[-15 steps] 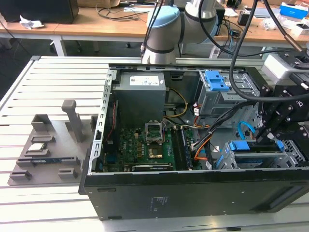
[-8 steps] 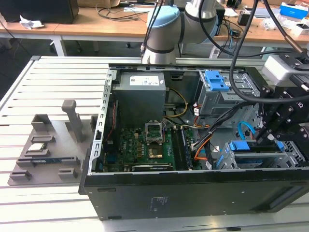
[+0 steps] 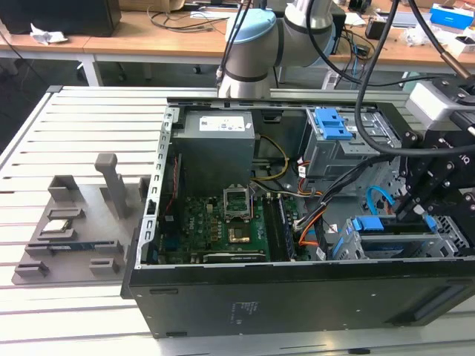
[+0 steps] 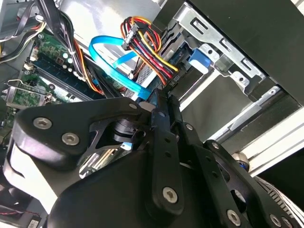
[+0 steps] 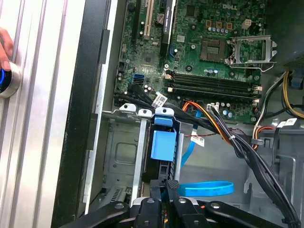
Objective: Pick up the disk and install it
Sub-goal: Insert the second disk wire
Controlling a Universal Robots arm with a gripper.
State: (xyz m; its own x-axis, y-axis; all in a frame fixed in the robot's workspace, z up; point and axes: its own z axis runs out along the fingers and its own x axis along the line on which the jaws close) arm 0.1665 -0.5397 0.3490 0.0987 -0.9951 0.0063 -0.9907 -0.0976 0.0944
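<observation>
Open computer case (image 3: 223, 297) lies on its side on a slatted metal table (image 3: 74, 133). The arm reaches in from the exterior view's right, its black gripper (image 3: 415, 211) down over the drive cage (image 3: 445, 237) at the case's front corner.

The disk (image 5: 163, 147) sits upright in the drive cage, seen in the first wrist view by its blue plastic rail and tab, between the cage's silver metal walls. In the exterior view its blue rail (image 3: 367, 224) shows just beside the gripper. Its metal face and label are hidden.

Gripper (image 5: 171, 186) in the first wrist view: the fingertips meet in a narrow point right at the disk's end, pressed close together with no visible gap. Whether they pinch the disk's edge or merely touch it, I cannot tell. In the second wrist view the fingers (image 4: 164, 123) run side by side, drawn in tight.

A blue flat cable (image 4: 114, 64) loops beside the cage, next to a bundle of red, yellow and orange wires (image 4: 142, 40). The green motherboard (image 5: 209, 42) lies deeper in the case, its processor socket (image 3: 236, 200) open. A grey power supply (image 3: 219, 141) sits against the far wall. A grey fixture (image 3: 74, 222) rests on the table at the exterior view's left.
</observation>
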